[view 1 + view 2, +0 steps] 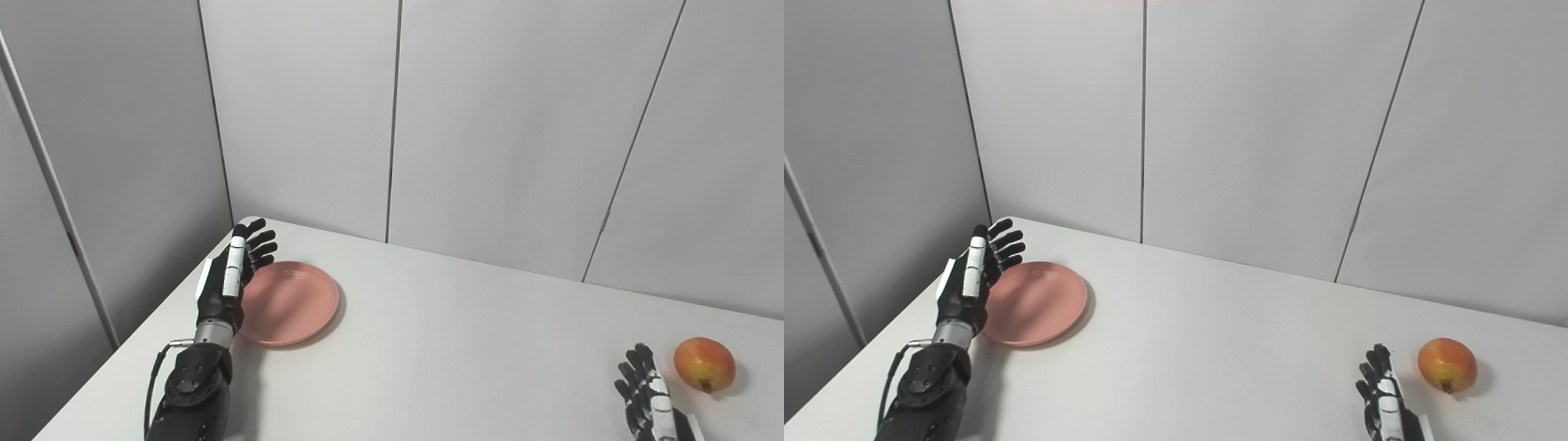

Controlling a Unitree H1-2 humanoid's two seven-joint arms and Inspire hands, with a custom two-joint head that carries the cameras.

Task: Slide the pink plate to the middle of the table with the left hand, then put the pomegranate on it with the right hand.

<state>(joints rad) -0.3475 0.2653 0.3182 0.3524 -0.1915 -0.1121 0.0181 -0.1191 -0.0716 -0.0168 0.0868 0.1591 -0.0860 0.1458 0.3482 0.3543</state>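
Pink plate (288, 303) far left on white table (465, 343), grey wall panels (502, 122) behind; left hand (229, 278) fingers spread; right hand (649, 398) seemingly open beside pomegranate (704, 364)

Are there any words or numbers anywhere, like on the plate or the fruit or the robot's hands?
No, there is nothing to read.
Pink plate: plain, no writing.
Pomegranate: no sticker or label.
Left hand and right hand: no letters or numbers show.
Table and wall panels: blank.
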